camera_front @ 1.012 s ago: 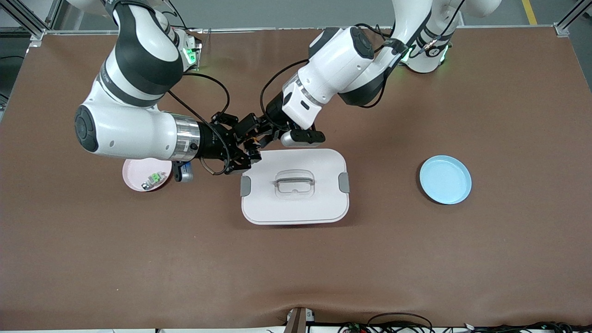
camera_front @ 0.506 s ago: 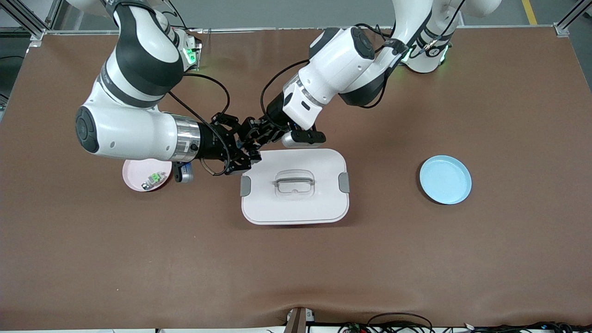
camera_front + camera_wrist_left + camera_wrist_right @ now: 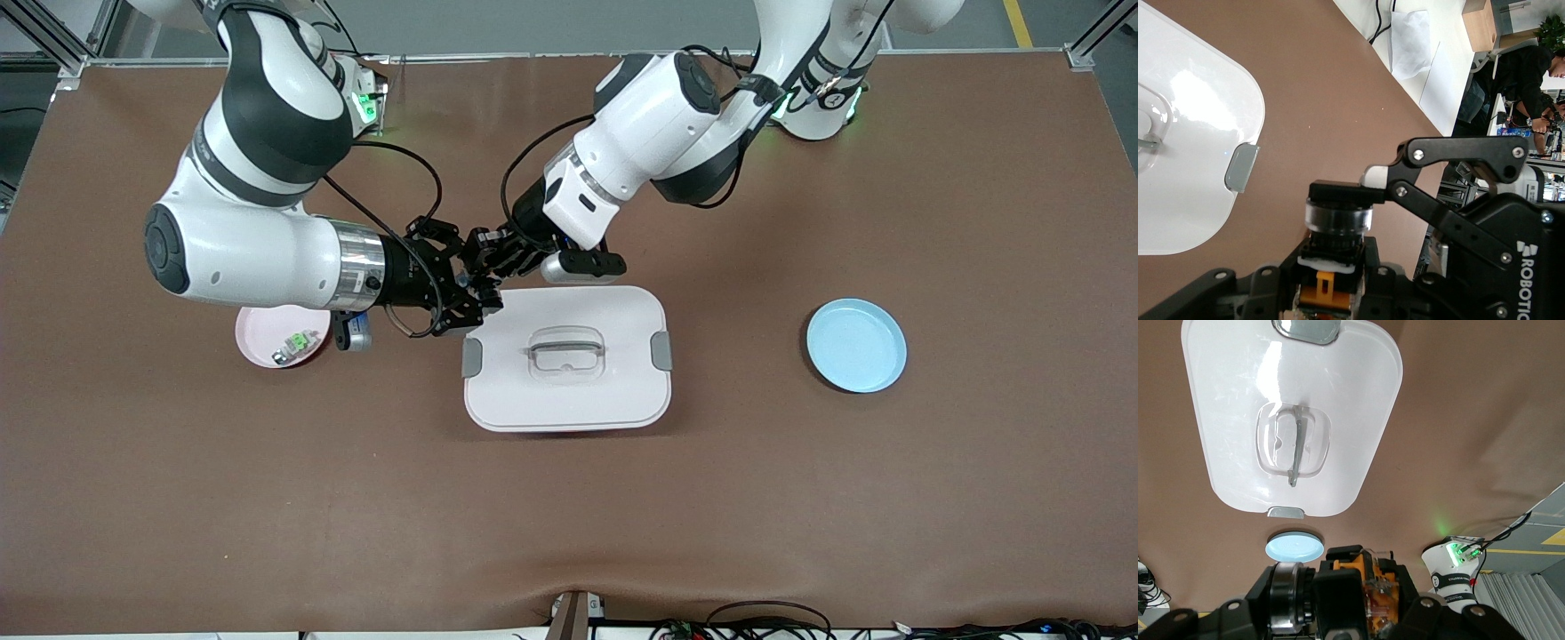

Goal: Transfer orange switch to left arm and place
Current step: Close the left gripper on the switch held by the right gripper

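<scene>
Both arms are meeting in mid-air over the tabletop [image 3: 978, 498], just above the corner of the box [image 3: 566, 356] that lies toward the right arm's end and farther from the front camera. The orange switch [image 3: 1335, 250] is sitting between the two tools at that meeting point, clear of the box lid. The right tool [image 3: 471, 293] is clamped tight on the switch, and its wrist view shows the orange body [image 3: 1368, 587] caught between its fingers. The left tool [image 3: 498, 258] is closed on the switch too, pinching its orange body, so both arms are gripping the one part at once. I'd judge the handover to be at its midpoint: the pickup looks done, the receiving grip is on, but the right tool is not yet letting go. What seems left is that release, then the left arm carrying the switch past the box to the blue plate [image 3: 856, 345] near its own end of the tabletop, which is lying bare. The pink plate [image 3: 267, 331] under the right arm is holding only a small green-and-silver switch [image 3: 298, 345].
</scene>
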`<action>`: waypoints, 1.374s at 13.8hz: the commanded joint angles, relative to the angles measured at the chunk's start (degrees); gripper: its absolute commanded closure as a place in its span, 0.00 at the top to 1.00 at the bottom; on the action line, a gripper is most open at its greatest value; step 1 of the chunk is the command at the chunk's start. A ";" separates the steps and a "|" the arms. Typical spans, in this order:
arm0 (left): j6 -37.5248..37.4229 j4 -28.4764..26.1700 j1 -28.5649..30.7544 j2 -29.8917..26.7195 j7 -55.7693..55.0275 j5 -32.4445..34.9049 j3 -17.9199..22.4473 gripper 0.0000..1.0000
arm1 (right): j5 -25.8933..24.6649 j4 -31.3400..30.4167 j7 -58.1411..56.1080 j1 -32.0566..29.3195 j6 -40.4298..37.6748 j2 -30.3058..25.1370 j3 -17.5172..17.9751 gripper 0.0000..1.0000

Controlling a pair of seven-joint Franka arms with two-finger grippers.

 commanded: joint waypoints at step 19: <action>-4.68 -1.02 1.29 -3.77 -1.15 -0.23 0.73 0.02 | 0.88 2.03 0.05 0.74 1.03 1.96 -0.30 1.00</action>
